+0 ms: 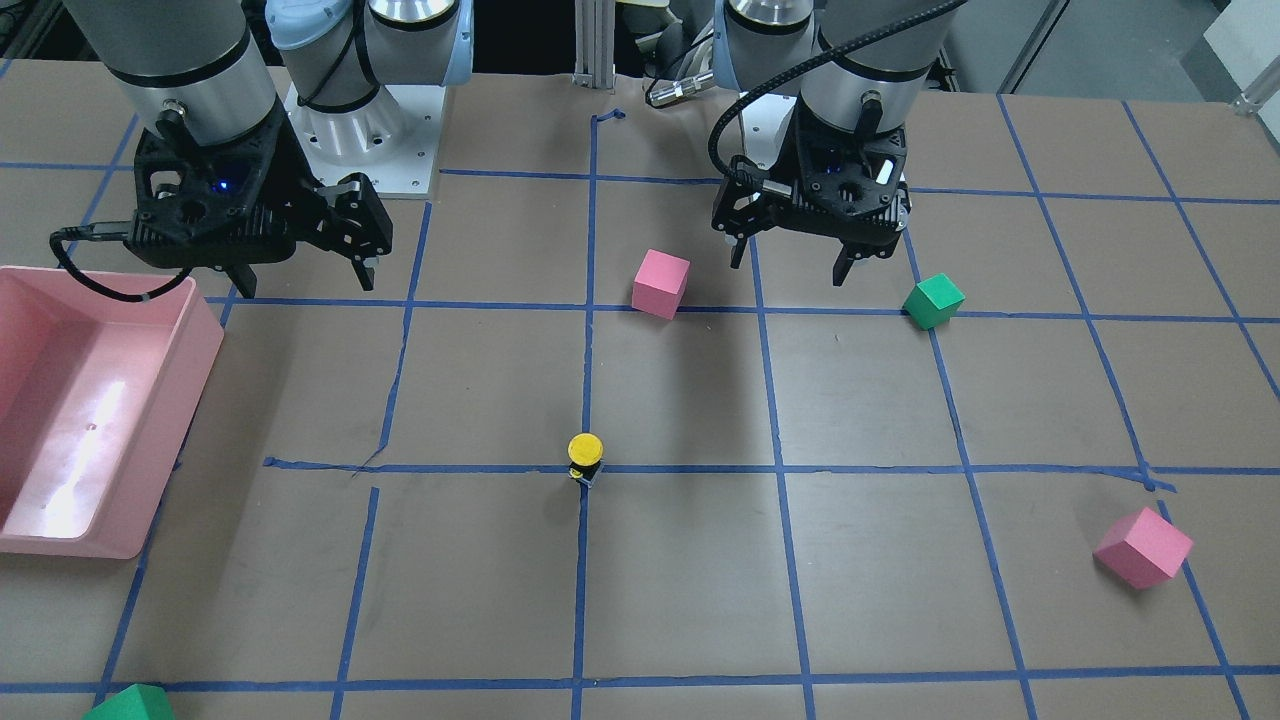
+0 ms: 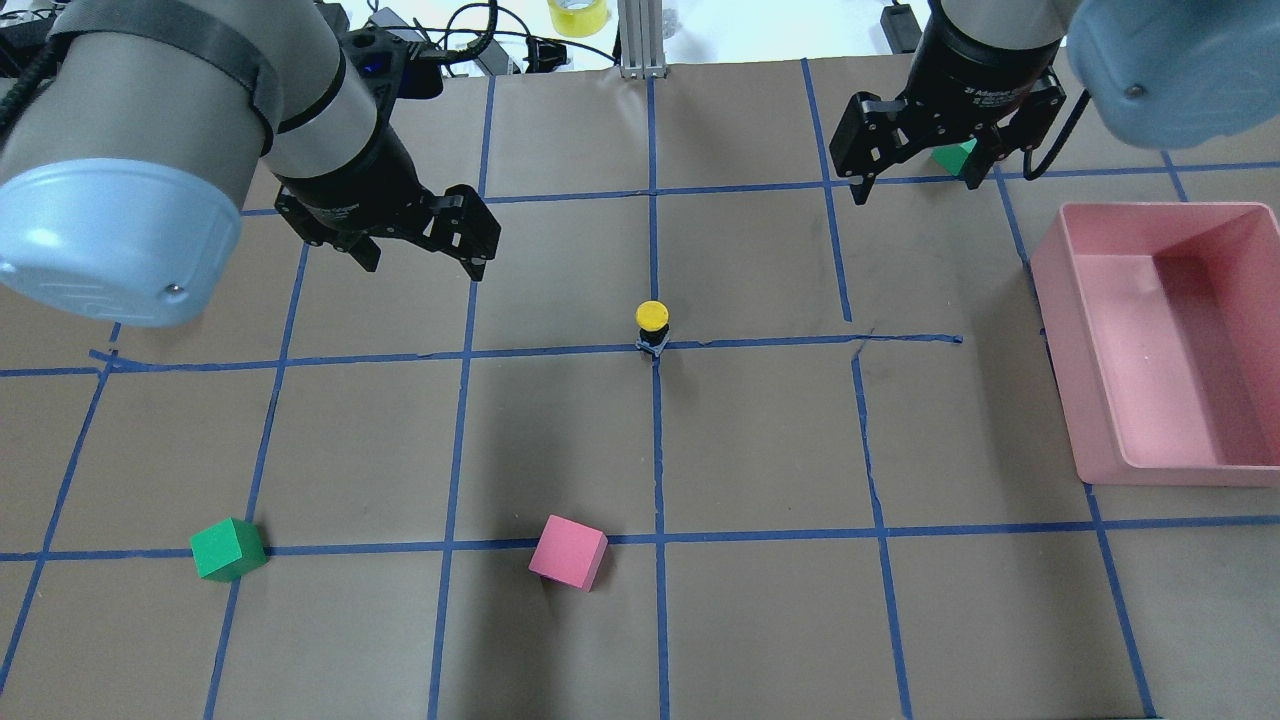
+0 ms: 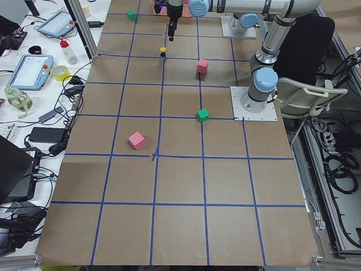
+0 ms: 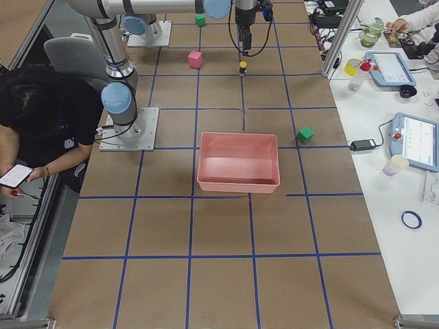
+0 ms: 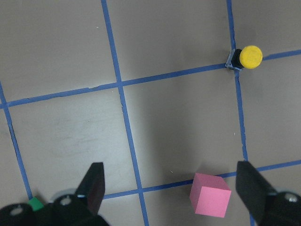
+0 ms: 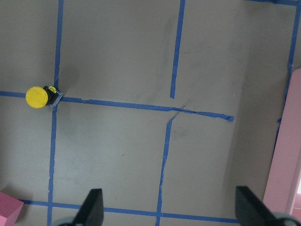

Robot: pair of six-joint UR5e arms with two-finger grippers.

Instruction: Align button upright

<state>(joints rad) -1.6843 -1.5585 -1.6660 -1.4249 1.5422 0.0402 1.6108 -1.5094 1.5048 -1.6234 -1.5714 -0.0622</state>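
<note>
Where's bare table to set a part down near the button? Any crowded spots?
Bare: between the button and the pink bin; also the robot-side row from the pink cube across to the bin. Crowded: the robot's right, where the bin, the far green cube and the right gripper cluster.

arms (image 2: 322, 100) silver | caps (image 2: 110, 235) pale blue | left claw (image 2: 425, 270), right claw (image 2: 917, 188) black

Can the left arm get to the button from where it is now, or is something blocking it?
Probably yes. The left gripper hangs open, the button stands on its own with nothing between them, and the nearest pink cube sits well aside.
</note>
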